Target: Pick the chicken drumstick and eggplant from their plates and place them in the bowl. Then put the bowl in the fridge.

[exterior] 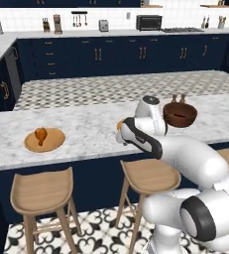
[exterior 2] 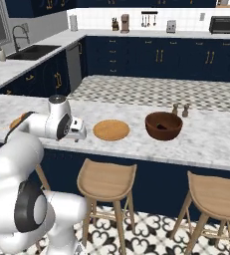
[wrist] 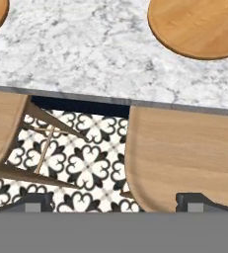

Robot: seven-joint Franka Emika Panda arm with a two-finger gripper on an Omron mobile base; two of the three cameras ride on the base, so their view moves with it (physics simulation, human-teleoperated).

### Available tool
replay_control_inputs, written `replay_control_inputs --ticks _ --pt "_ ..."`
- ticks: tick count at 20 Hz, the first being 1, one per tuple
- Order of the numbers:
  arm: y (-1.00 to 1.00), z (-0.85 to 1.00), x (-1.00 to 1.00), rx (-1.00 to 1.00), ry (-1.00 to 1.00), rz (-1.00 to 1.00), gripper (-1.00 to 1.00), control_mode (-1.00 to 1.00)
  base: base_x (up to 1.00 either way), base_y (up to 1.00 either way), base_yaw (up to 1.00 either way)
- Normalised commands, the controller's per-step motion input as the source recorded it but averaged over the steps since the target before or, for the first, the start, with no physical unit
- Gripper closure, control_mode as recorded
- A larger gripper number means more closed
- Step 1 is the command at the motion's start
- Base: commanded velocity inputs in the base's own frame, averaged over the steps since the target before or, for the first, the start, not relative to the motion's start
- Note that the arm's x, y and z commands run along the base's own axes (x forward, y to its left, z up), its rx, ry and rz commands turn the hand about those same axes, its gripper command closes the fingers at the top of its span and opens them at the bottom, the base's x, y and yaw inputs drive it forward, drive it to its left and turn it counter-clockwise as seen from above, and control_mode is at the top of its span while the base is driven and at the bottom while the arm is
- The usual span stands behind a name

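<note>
The fingers (wrist: 35, 202) sit spread wide at the bottom of the hand view with nothing between them, hanging over the counter (exterior: 86, 134) edge and the stools. So we're judging the drumstick pickup comes next. The chicken drumstick (exterior: 40, 134) lies on the left plate (exterior: 55, 144), well apart from our gripper (wrist: 118, 202). We'd swing left, come down over the narrow middle of it and close across the short side, so it doesn't roll. Count: one drumstick, two plates with the second one (exterior 2: 111, 130) bare, one bowl (exterior 2: 163, 125) with something dark inside, probably the eggplant, though we can't tell.
</note>
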Motion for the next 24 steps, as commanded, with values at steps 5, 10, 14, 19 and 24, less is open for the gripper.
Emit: replay_control_inputs --ticks 5,10,14,19,24 --pt "0.00 0.00 0.00 0.00 0.00 0.00 -1.00 1.00 0.38 0.48 -0.04" --pt "0.00 0.00 0.00 0.00 0.00 0.00 -1.00 1.00 0.84 -0.11 0.00" --pt "0.00 0.00 0.00 0.00 0.00 0.00 -1.00 1.00 0.71 -0.02 0.00" --pt "0.10 0.00 0.18 0.00 0.00 0.01 -1.00 -1.00 0.24 0.00 0.00" --pt "0.91 0.01 0.56 0.00 -0.01 0.03 -1.00 -1.00 0.00 0.00 0.00"
